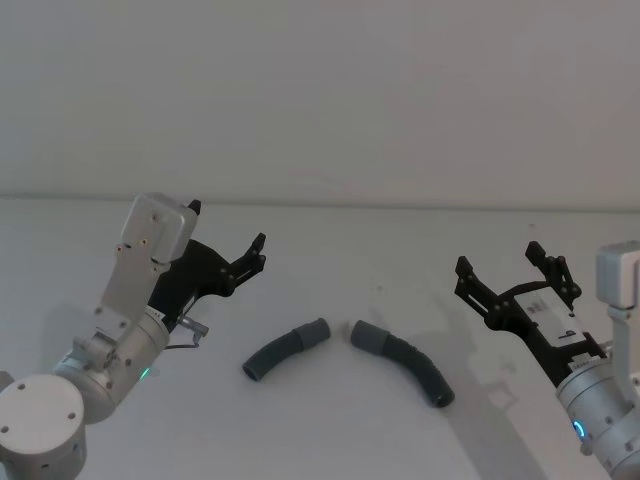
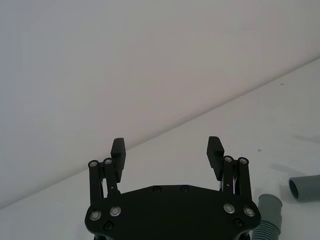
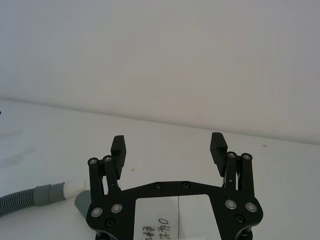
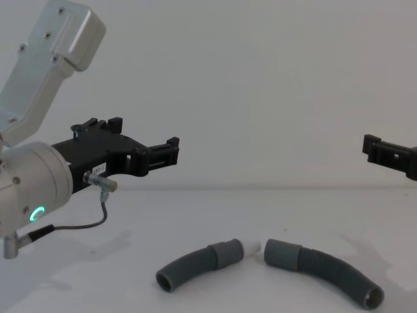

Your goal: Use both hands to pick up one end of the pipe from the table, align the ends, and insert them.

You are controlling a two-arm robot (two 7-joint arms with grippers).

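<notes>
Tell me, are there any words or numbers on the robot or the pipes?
White label on the right gripper: handwritten marks lying sideways, too blurred to read.
Small sticker on the left gripper: print too small to read.
Shorter pipe, longer pipe: no writing.

Open matte white surface (image 1: 340, 250) spreads left, right, near and far of two curved dark-grey corrugated hoses: the shorter piece (image 1: 283, 351) on the left, the longer piece (image 1: 408, 361) on the right, their facing ends separated by a narrow gap. The black left pincer (image 1: 228, 225) and black right pincer (image 1: 498, 258), fingers spread, hang above and outside them, well apart.
</notes>
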